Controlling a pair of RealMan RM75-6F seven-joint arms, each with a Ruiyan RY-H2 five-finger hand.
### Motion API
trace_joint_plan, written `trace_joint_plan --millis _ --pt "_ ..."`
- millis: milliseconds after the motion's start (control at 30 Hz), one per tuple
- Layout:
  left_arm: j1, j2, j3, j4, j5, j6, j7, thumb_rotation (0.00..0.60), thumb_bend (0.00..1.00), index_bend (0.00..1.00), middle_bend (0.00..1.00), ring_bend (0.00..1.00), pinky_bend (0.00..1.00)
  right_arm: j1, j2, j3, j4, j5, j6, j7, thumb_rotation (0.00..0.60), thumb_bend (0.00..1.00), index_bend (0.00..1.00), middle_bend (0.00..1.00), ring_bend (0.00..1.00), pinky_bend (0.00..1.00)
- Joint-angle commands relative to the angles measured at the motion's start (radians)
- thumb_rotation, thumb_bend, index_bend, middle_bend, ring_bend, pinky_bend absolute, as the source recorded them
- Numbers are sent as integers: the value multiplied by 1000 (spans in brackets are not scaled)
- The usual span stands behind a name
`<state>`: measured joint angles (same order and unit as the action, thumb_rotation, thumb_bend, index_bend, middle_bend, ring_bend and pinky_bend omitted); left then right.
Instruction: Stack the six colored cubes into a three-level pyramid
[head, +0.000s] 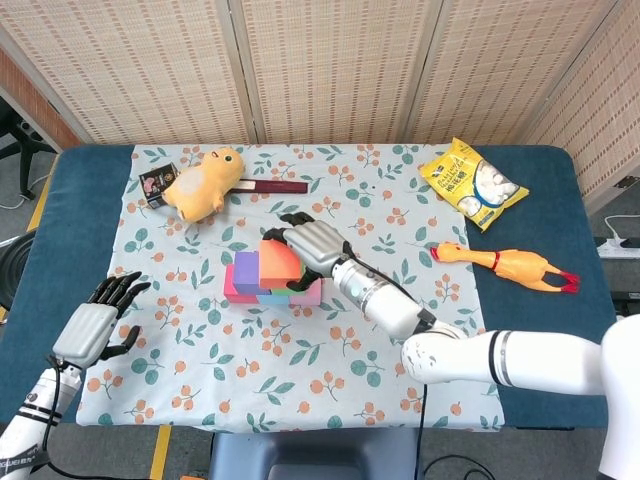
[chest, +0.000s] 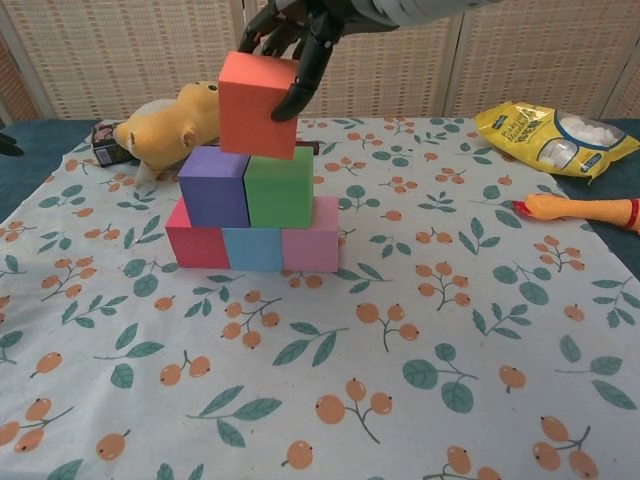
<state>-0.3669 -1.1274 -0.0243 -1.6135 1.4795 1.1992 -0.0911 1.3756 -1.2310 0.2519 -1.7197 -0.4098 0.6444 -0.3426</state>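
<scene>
Overhead, red cube (chest: 258, 104) in right hand's (head: 312, 243) grasp above green cube (chest: 214, 185); left hand (head: 88, 327) released; snack bag (head: 472, 183) print unreadable.

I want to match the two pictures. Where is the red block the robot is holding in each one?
Head view: the red block sits mid-picture, held by the right hand over the stacked blocks.
Chest view: the red block is upper left of centre, held just above the purple block and green block.
Shared landmark: the yellow plush toy, behind and left of the stack.
</scene>
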Motion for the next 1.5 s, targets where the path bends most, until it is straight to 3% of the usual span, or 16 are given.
trace_joint_plan --millis 33,433,833,1500 --pt "4 -2 -1 -2 5 10 1 600 507 119 0 0 22 72 -23 -35 49 74 -19 -45 600 260 294 279 2 0" --pt "19 -8 -1 -8 26 46 -4 600 506 119 0 0 22 180 -87 -87 155 180 -33 -67 600 260 285 279 0 0" --pt "24 -9 3 -4 28 46 -19 600 505 113 0 0 21 252 -111 -125 183 250 -29 -86 600 260 266 279 0 0" --pt "22 -9 8 11 33 32 -38 600 505 105 0 0 19 290 -129 -150 206 306 -22 -88 600 259 253 277 0 0"
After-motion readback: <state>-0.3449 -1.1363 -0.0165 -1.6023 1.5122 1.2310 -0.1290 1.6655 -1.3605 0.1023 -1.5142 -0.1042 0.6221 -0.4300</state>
